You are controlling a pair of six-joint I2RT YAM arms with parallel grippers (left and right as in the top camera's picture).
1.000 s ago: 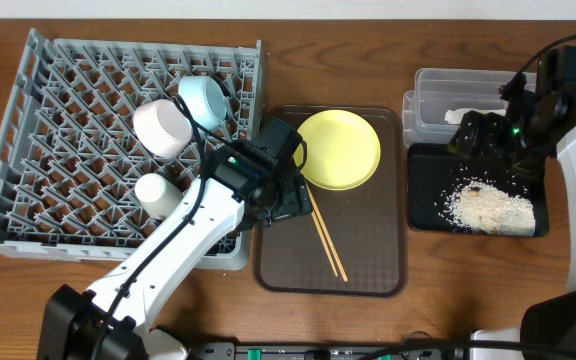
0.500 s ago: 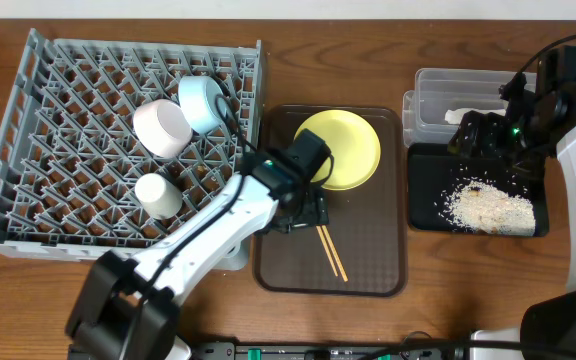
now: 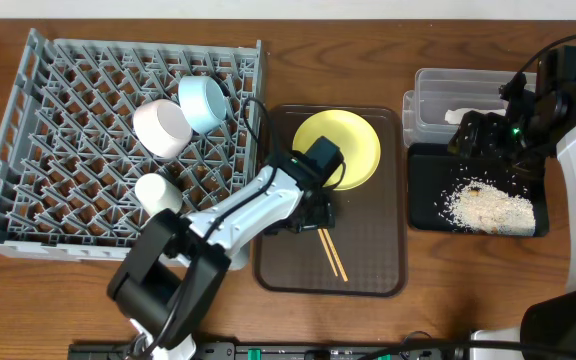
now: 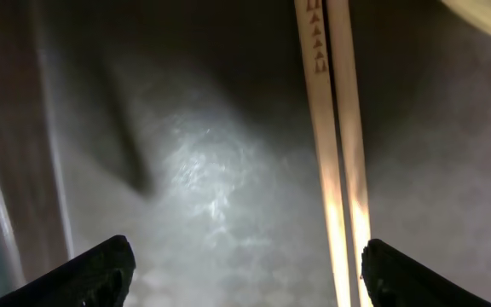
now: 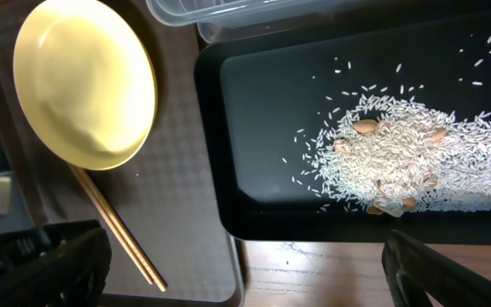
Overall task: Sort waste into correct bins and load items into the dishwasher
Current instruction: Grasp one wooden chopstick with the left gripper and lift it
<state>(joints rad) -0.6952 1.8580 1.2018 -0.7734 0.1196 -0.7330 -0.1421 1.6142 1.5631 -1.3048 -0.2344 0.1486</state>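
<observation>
Rack: grey dish rack [image 3: 58,120] on the left of the frame has the white bowl [image 3: 161,127], light blue bowl [image 3: 203,103] and small white cup [image 3: 155,191] in among its pegs.
Brown tray: the serving tray [image 3: 368,250] sits at centre, with the yellow plate [image 3: 343,150] at its top end and two chopsticks [image 3: 328,252] side by side below it.
Clear tub: the tub [image 3: 428,80] is upper right, with the crumpled napkin [image 3: 460,114] inside.
Black tray: the tray [image 3: 423,190] is just below the tub and holds a pile of rice scraps [image 3: 488,208] (a few brownish bits mixed in).
Left gripper: the left gripper [image 4: 245,273] is spread wide and holds nothing, low over the brown tray, chopsticks between its fingers.
Right gripper: the right gripper [image 5: 245,273] is wide apart and empty, above the black tray.
</observation>
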